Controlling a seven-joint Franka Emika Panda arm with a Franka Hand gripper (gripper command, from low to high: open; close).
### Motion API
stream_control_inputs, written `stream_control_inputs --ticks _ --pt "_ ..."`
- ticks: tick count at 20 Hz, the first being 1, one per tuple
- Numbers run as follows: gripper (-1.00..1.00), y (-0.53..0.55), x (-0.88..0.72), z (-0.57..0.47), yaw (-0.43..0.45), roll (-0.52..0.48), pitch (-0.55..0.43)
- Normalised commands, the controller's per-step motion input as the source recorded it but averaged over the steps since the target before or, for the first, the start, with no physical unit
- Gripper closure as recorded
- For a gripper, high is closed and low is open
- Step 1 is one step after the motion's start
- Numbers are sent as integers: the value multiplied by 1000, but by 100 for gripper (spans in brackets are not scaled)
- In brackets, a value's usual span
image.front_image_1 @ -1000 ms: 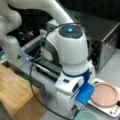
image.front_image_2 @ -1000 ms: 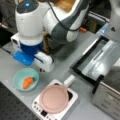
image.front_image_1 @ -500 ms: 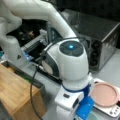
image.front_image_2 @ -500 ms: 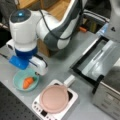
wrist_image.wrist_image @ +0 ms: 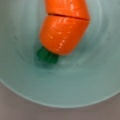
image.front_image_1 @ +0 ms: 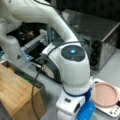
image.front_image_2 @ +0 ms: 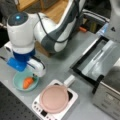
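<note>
A toy carrot (wrist_image.wrist_image: 63,32) lies inside a pale green bowl (wrist_image.wrist_image: 60,87), its green stem end low against the bowl's floor, so the curved wall keeps it from rolling. In a front view the bowl (image.front_image_2: 18,82) sits on the grey table (image.front_image_2: 60,65) just beside a small cooker carrying a pink pan (image.front_image_2: 54,98). The gripper (image.front_image_2: 33,73) hangs directly over the bowl, close above the carrot; whether its fingers are apart or together cannot be told. An oven (image.front_image_2: 105,75) with its door down stands at that view's right.
</note>
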Motion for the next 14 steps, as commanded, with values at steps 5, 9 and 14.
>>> stream_control_inputs --ticks 5,9,14 --pt "-100 -41 365 47 20 60 112" --pt "-100 -60 314 77 23 110 119" --pt "-100 -93 328 37 23 132 130"
